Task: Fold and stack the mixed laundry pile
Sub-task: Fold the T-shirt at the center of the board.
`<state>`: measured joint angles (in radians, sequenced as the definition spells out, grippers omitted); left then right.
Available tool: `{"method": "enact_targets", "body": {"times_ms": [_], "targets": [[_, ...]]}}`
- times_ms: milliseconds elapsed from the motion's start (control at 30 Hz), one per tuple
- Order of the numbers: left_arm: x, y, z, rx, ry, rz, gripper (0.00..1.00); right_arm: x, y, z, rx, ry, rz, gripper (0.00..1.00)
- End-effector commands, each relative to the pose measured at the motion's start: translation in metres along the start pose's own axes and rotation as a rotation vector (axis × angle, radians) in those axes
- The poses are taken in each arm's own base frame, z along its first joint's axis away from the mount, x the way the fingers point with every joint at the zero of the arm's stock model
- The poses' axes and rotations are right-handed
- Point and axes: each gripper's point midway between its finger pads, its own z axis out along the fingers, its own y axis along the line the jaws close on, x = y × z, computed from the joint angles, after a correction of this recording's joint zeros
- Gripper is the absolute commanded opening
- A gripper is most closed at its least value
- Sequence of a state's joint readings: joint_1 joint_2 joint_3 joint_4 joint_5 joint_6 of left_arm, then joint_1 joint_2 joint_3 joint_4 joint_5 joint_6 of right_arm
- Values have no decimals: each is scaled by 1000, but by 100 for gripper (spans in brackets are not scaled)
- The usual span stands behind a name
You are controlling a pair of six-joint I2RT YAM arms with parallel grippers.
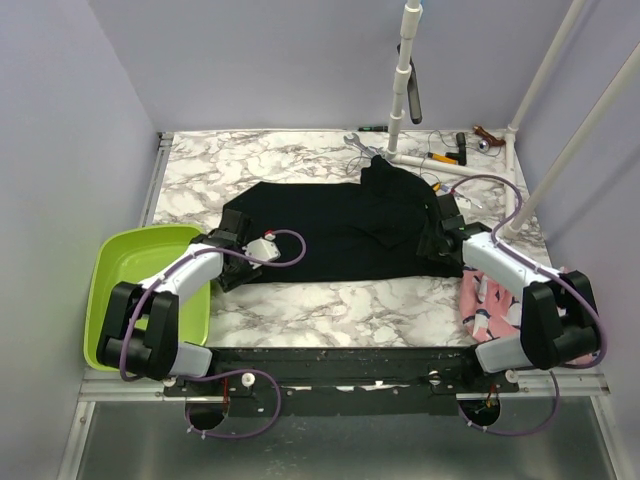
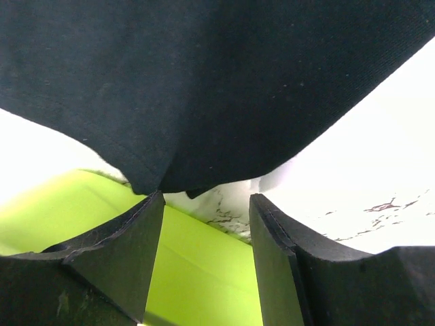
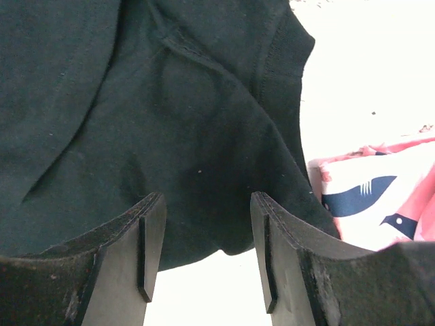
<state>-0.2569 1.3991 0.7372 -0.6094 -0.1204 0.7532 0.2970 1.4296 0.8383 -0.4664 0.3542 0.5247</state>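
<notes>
The black garment [image 1: 330,230] is laid across the centre of the top view, long axis left to right. The left gripper [image 1: 232,262] is placed at its frame-left end, the right gripper [image 1: 440,238] at its frame-right end, equally near; both are held apart, nothing clamped.

The big garment [image 1: 330,225] is plain black. The cloth [image 1: 478,302] at the table's [image 1: 330,300] right edge is pink with dark sharks. The basin [image 1: 130,268] is bright green, the table white with grey swirls.
</notes>
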Motion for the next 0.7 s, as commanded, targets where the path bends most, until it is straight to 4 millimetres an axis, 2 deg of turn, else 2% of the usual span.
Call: {"method": "enact_targets", "body": {"times_ms": [0, 133, 267, 333, 400, 533, 567, 600, 667], "targets": [[5, 14, -9, -70, -15, 17, 56, -7, -17, -2, 59, -63, 43, 59], [9, 7, -3, -44, 5, 39, 53, -5, -17, -2, 20, -66, 69, 59], [24, 8, 10, -59, 86, 49, 42, 8, -12, 8, -20, -21, 84, 59], [26, 12, 12, -78, 95, 43, 40, 12, -11, 15, -22, -3, 82, 58], [22, 17, 11, -97, 78, 26, 40, 15, -11, 23, -18, 11, 80, 55], [15, 16, 13, -77, 22, 29, 41, 21, -17, 35, 6, 63, 78, 40], [15, 13, 16, -73, 18, 40, 38, 21, -19, 36, 8, 67, 81, 34], [17, 10, 18, -64, 21, 47, 31, 21, -19, 35, 5, 67, 84, 29], [21, 3, 19, -38, 31, 44, 5, 22, -21, 32, 2, 69, 90, 19]]}}
